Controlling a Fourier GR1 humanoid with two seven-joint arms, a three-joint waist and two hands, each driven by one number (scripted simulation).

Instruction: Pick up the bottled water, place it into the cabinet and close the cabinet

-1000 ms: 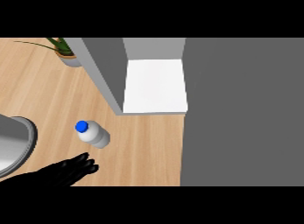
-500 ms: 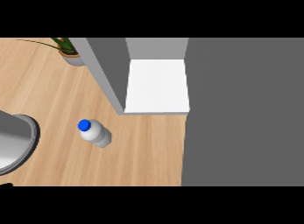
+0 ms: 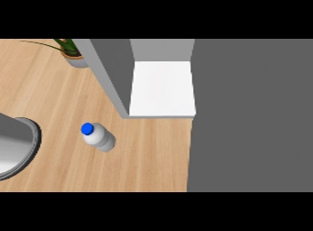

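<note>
Since neither the left hand nor the right hand shows in the head view, their state cannot be told. The bottled water (image 3: 97, 136) stands on the wooden counter (image 3: 52, 99), blue cap up, near the open cabinet (image 3: 112, 72) and its white shelf (image 3: 162, 90).

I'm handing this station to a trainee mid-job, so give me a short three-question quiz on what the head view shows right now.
1. True or false: the white plastic water bottle with the blue cap already stands on the cabinet's white shelf.
2. What stands on the wooden counter just left of the cabinet, at the view's top? A) a green potted plant B) a red mug C) a stack of plates
3. How many robot hands show in the view?

Key: 1 false, the bottle is on the counter in front of the open cabinet; 2 A; 3 none.
</note>
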